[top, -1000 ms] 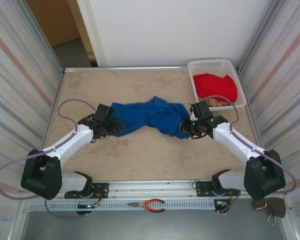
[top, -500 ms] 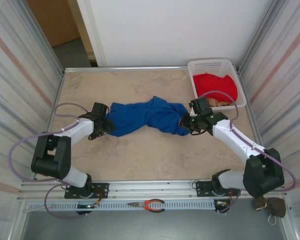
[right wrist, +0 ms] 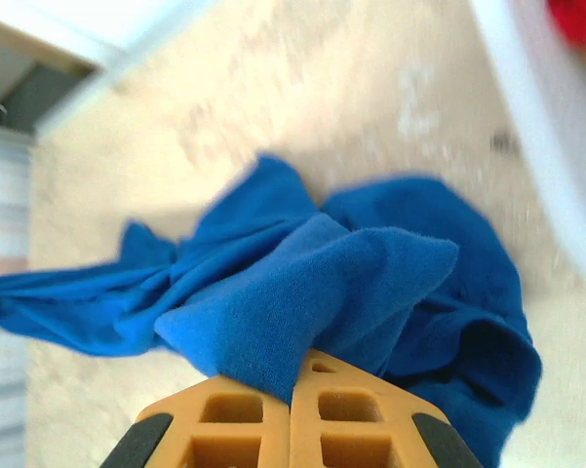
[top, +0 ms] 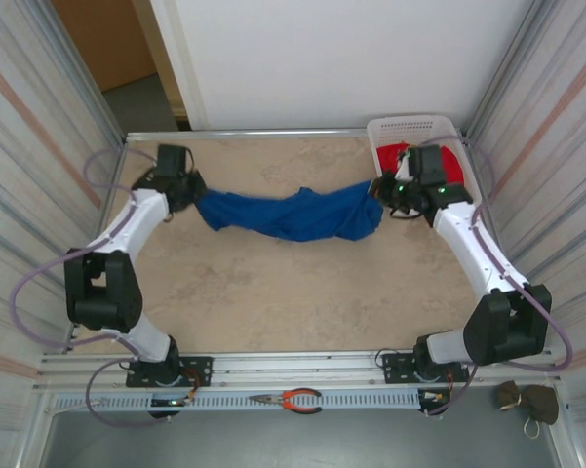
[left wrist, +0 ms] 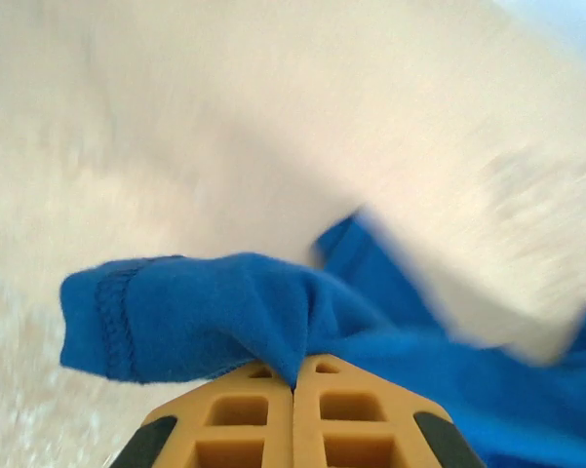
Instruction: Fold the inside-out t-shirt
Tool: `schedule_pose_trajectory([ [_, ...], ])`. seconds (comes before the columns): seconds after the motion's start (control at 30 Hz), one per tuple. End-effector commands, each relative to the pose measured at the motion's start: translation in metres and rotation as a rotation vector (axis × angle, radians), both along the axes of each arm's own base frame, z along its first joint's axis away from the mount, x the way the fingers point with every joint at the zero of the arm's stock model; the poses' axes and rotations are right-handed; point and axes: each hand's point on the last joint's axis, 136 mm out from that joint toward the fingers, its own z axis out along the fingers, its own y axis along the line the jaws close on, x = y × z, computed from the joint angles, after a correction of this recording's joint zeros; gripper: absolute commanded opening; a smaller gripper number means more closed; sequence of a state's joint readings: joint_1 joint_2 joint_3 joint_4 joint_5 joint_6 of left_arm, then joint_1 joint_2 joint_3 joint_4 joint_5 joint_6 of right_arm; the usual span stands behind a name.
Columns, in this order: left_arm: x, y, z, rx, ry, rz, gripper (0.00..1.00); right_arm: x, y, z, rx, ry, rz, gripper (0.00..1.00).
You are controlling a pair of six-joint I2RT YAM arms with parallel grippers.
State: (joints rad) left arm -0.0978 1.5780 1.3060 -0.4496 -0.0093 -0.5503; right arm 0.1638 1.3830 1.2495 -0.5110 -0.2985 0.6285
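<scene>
**Table** (top: 273,302): a sandy work surface. The white basket (top: 410,127) at its far right corner is the reference for all positions.

**T-shirt** (top: 293,214): royal blue and bunched into a twisted rope. It runs from the basket's near-left corner leftward across the table. The middle sags, and it cannot be told whether it touches the table.

*Likely hazards:*
- The cloth is rolled on itself, so setting it down as it is would probably leave a twist rather than a flat panel.
- Each end is held by a small fold only, so pulling the ends further apart could draw the fabric out of a grip.
- The end beside the basket could catch the rim or the red garment (top: 450,168) inside it.

**Left arm**: stretched far forward, with its wrist at the table corner opposite the basket.

**Right arm**: also extended forward, with its wrist just beside the basket's near-left corner.

**Left gripper** (top: 187,190): the jaws are pressed together on a hemmed edge of the shirt. The wrist view (left wrist: 293,385) shows this, with cloth spilling over the orange fingers (left wrist: 244,429).

**Right gripper** (top: 378,193): likewise clamped on a thick fold (right wrist: 322,273) of the blue fabric.
</scene>
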Motion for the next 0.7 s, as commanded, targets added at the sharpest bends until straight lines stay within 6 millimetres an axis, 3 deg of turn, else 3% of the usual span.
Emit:
schedule_pose_trajectory([
  [0.0,-0.002,0.001,0.103,-0.090,-0.195,-0.024,0.00,0.012,-0.005,0.051,0.037,-0.104,0.029,0.00],
  [0.07,-0.004,0.004,0.139,-0.132,-0.272,-0.021,0.00,0.015,-0.010,0.074,0.057,-0.150,0.019,0.00],
  [0.17,-0.012,0.003,0.172,-0.172,-0.352,-0.027,0.00,0.014,-0.014,0.099,0.084,-0.199,0.014,0.00],
  [0.4,-0.031,-0.001,0.207,-0.247,-0.447,-0.040,0.00,-0.010,-0.011,0.140,0.142,-0.302,0.035,0.00],
  [0.57,-0.052,-0.014,0.239,-0.362,-0.520,-0.073,0.00,-0.044,-0.001,0.183,0.243,-0.397,0.074,0.00],
  [0.67,-0.064,-0.021,0.245,-0.388,-0.539,-0.080,0.00,-0.060,0.002,0.194,0.251,-0.428,0.076,0.00],
])
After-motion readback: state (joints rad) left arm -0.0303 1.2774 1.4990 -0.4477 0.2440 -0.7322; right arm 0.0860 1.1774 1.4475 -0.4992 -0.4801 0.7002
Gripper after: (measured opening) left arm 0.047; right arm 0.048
